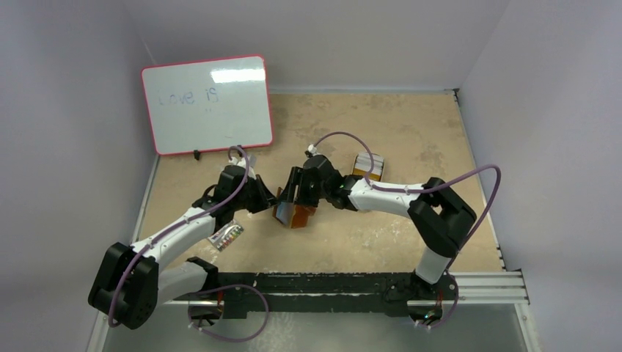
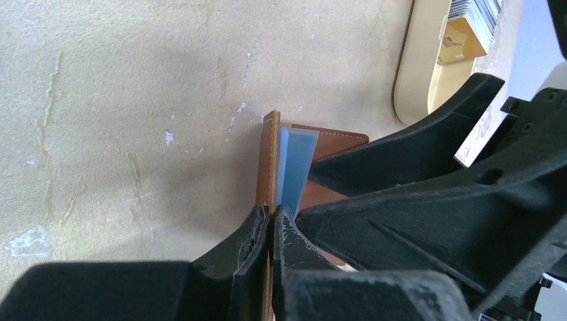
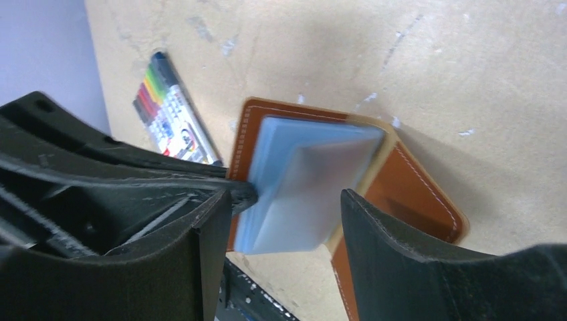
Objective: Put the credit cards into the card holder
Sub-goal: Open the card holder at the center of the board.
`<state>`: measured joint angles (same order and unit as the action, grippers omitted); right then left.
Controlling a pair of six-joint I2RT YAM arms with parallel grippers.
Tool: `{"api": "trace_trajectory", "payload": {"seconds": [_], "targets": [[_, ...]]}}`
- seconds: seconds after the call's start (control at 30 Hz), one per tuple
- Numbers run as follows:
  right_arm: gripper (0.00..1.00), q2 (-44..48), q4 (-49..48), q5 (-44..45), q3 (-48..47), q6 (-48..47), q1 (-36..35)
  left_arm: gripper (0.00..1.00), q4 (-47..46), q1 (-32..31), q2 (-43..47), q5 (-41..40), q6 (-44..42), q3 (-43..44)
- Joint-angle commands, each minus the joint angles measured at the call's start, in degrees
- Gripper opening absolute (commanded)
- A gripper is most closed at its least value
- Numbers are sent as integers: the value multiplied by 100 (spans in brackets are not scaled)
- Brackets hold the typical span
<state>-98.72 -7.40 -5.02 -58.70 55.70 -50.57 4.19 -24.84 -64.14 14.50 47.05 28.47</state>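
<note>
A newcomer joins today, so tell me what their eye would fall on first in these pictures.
First, the brown leather card holder at the table's middle, its edge pinched by the shut left gripper, with pale blue-grey plastic sleeves inside it between the jaws of the open right gripper. Next, the red-framed whiteboard at the table's far left, with faint writing on it.

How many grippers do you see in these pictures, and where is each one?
2. The left gripper is pinched on the edge of the card holder; the right gripper stands open around the pale blue plastic sleeves in it. None seems hidden.
</note>
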Motion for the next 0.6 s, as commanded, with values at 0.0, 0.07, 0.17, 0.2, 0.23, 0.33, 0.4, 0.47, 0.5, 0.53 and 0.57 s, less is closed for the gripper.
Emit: {"api": "trace_trajectory", "payload": {"seconds": [0.0, 0.07, 0.17, 0.2, 0.23, 0.33, 0.4, 0.47, 0.5, 0.53, 0.57], "targets": [[62, -25, 275, 253, -106, 267, -2, 0, -227, -17, 142, -52, 26, 28], [62, -17, 238, 330, -33, 376, 5, 0, -185, -13, 123, -67, 3, 36], [60, -31, 268, 493, -11, 380, 3, 0, -178, -12, 122, -84, 2, 24], [59, -45, 308, 542, -25, 359, 5, 0, -176, -12, 120, -91, 8, 24], [59, -69, 362, 602, -46, 342, 10, 0, -187, -19, 116, -84, 19, 19], [57, -112, 500, 778, -51, 298, 8, 0, -177, -13, 129, -109, 24, 19], [56, -112, 502, 857, -16, 281, 18, 0, -165, -13, 129, -120, 24, 21], [56, -126, 535, 914, -8, 232, 21, 0, -167, -13, 138, -111, 24, 20], [55, -137, 577, 941, -14, 197, 21, 0, -157, -13, 146, -116, 32, 19], [55, -142, 632, 978, -24, 169, 20, 0, -159, -20, 154, -119, 30, 11], [54, -135, 701, 1017, -27, 138, 22, 0, -149, -15, 155, -136, 32, 10]]}}
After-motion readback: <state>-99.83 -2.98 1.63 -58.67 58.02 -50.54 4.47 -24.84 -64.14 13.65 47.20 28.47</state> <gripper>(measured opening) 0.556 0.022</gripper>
